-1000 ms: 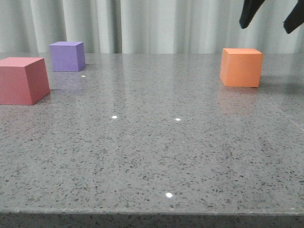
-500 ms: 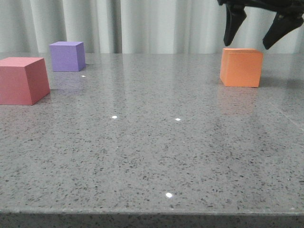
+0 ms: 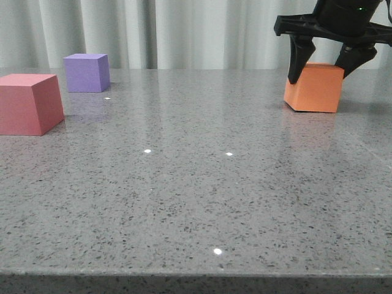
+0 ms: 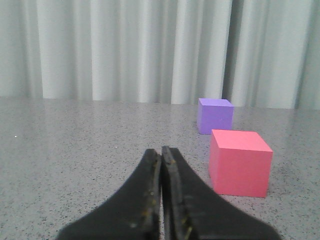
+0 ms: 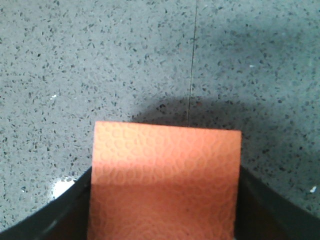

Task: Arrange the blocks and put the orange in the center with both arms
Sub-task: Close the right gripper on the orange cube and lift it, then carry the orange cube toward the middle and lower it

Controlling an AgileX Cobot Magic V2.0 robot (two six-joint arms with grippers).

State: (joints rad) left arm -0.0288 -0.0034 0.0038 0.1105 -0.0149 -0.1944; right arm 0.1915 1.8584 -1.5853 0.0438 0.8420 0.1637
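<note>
While the orange cube (image 3: 313, 89) sits on the speckled grey counter (image 3: 196, 196), the right claw (image 3: 324, 70) straddles it, one finger on each side.

Seen from the right wrist, the cube (image 5: 164, 182) fills the gap between the spread fingers; they grip it. Well left of the orange cube stand the purple cube (image 3: 87, 72) and, nearer the camera, the reddish-pink cube (image 3: 29, 103). The left claw (image 4: 161, 165) is pressed together, empty.

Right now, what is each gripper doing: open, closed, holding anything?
Left gripper: closed, holding nothing.
Right gripper: closed on the orange cube, fingers either side of it, gripping it.
</note>
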